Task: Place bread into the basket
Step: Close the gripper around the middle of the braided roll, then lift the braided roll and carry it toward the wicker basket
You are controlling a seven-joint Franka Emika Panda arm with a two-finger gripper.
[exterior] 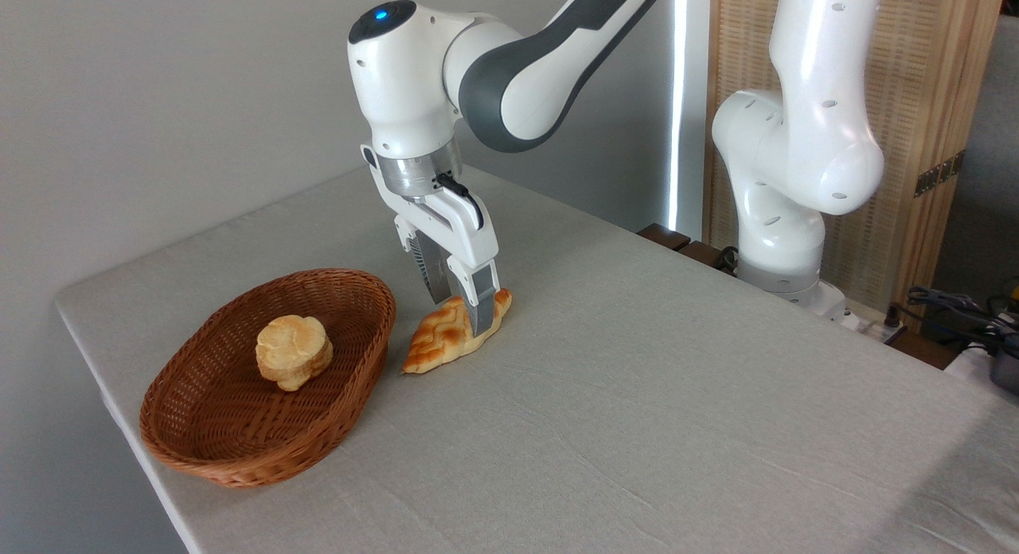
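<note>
The bread (440,341), a golden braided loaf with pointed ends, lies on the table just right of the basket (239,450). My gripper (459,309) points straight down over the loaf's middle. One finger sits on the loaf's near side and the other on its far side, both still open. The loaf's underside still rests on the cloth. The reddish-brown wicker basket stands at the table's left end.
A small round pale bun (293,351) lies inside the basket. The table (637,395) is covered with a grey cloth, and its left edge runs close to the basket. The arm's white base (784,220) stands at the back right, with cables (955,307) beyond it.
</note>
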